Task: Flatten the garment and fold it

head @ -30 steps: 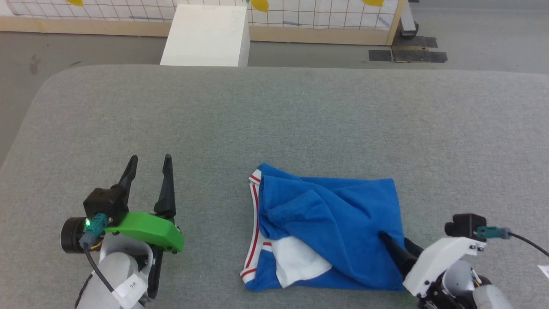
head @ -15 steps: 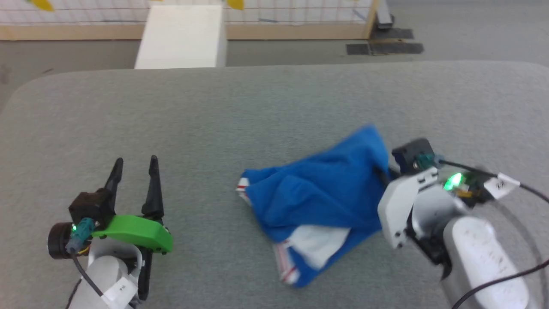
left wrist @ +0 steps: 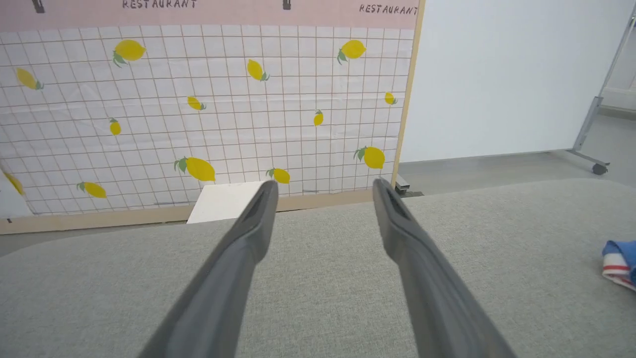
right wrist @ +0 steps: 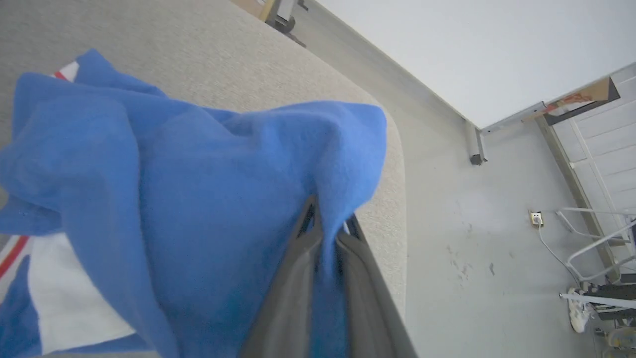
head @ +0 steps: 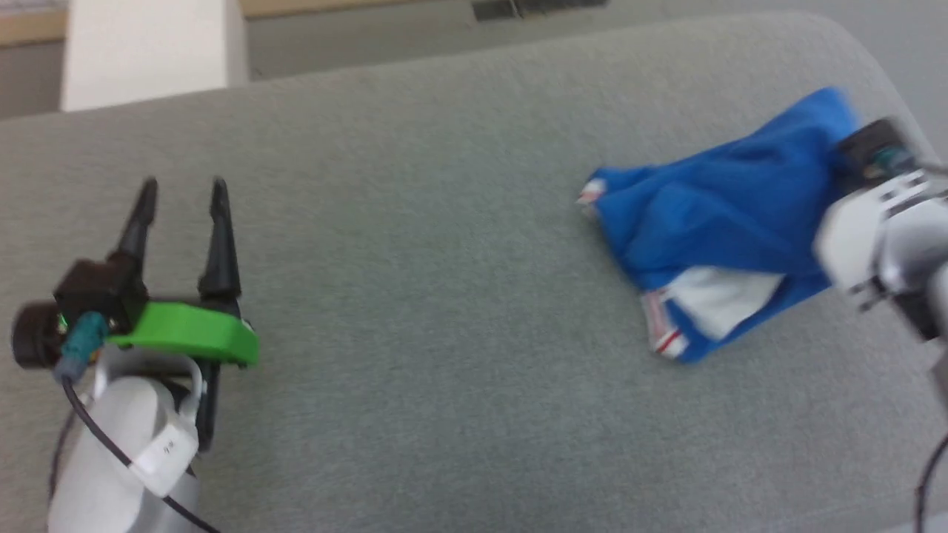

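Blue knit garment (head: 711, 200), with a white panel and red-striped band, lies bunched at the right of the head view on a grey fabric-covered table (head: 415, 259), one corner raised. The right gripper (right wrist: 325, 219) pinches that blue fold between its closed fingers. At lower left, the left gripper (head: 181, 192) has its fingers spread, holding nothing. A white block (head: 144, 52) stands beyond the table, before a lemon-patterned screen (left wrist: 198, 99).
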